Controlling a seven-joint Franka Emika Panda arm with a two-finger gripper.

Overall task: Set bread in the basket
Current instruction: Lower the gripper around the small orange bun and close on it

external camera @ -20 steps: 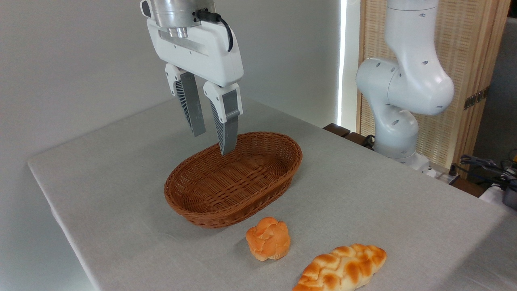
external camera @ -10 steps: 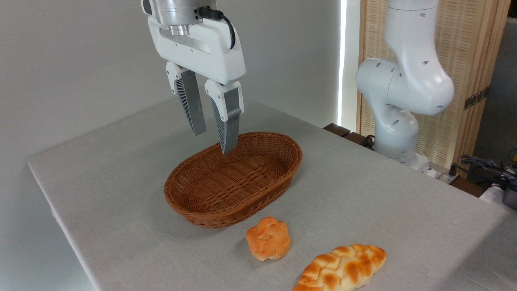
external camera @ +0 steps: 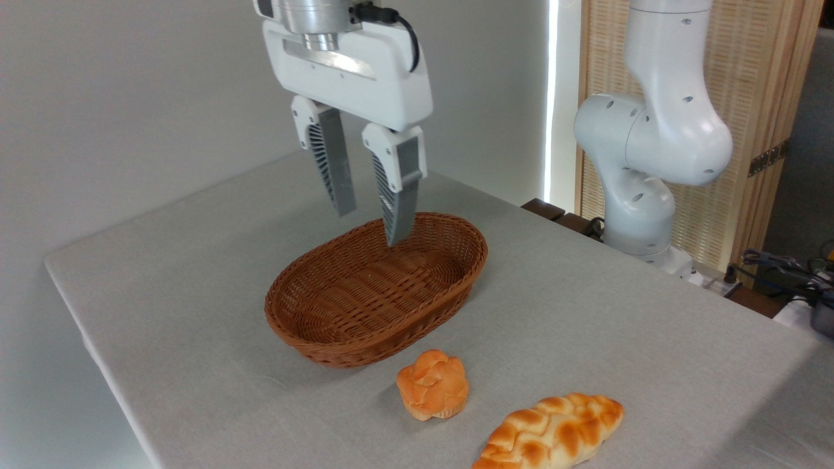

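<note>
Tabletop (external camera: 195, 280) scene with one arm. The gripper (external camera: 370, 227) hangs above the far part of the basket (external camera: 313, 332), fingers pointing down, fully open and holding nothing. The basket, oval brown wicker, lies mid-tabletop with no contents. The bread (external camera: 432, 393), a small round orange-golden bun with a knotted top, rests on the tabletop just near of the basket's near rim, apart from it. A long braided loaf (external camera: 550, 432) lies to the bun's right, nearer the edge.
</note>
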